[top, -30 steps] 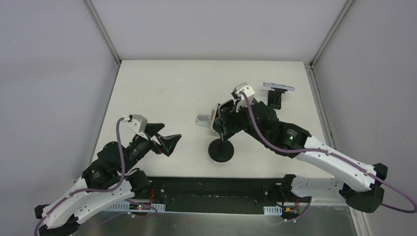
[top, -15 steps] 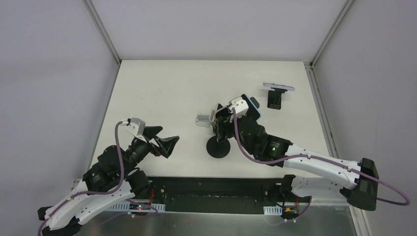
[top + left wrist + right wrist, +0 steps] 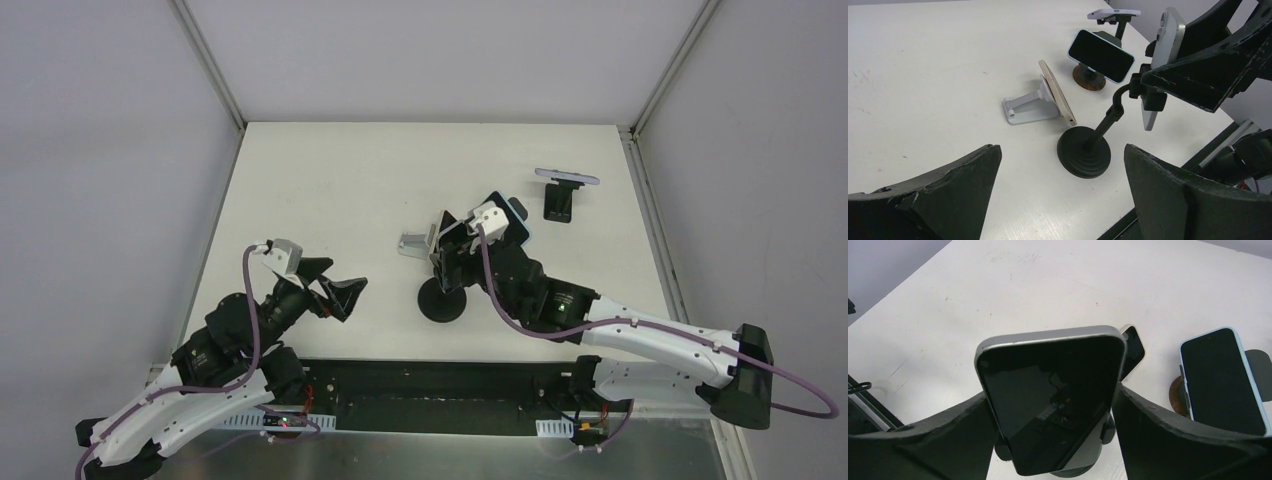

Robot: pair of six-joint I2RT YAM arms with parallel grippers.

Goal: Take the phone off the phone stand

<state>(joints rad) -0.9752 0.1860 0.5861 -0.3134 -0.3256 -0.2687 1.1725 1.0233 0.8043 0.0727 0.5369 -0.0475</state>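
A silver phone (image 3: 1055,400) with a dark screen sits in the clamp of a black stand with a round base (image 3: 441,303). My right gripper (image 3: 1053,432) is opening around the phone, one finger at each long side. In the left wrist view the phone (image 3: 1168,35) shows its white back and camera lenses above the stand's base (image 3: 1084,151). My left gripper (image 3: 1063,195) is open and empty, over the table left of the stand, also seen from above (image 3: 335,285). The stand's clamp is mostly hidden behind the phone.
A blue-edged phone (image 3: 1220,380) rests on a brown round stand just right of the silver phone. A gold phone on a white stand (image 3: 1055,92) stands behind the black base. Another phone on a black stand (image 3: 566,178) is at the far right.
My right arm moved down at the phone. The black stand's base slid slightly left. My left arm barely moved.
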